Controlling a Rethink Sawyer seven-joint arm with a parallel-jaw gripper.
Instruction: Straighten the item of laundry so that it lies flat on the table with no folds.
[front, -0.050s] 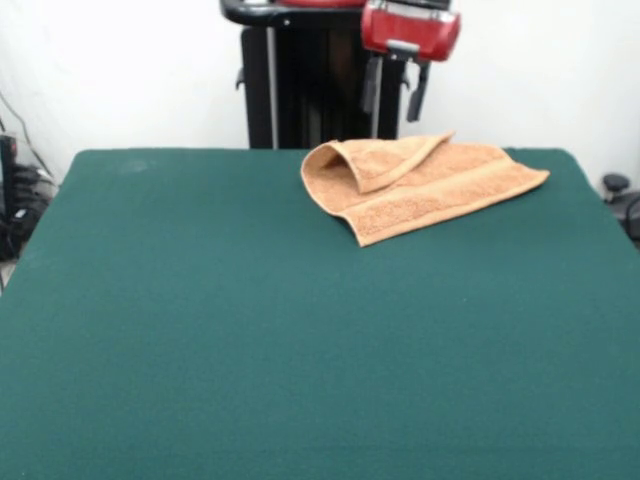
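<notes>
An orange-tan terry towel, folded over with a rounded looped edge, lies on the felt-like green counter. Above the towel hangs the end effector, its dark fingers apart and empty.

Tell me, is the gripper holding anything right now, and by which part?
Nothing is held. The gripper hangs open above the table, with its jaws apart and empty. The towel lies below it, partly folded over, untouched.
</notes>
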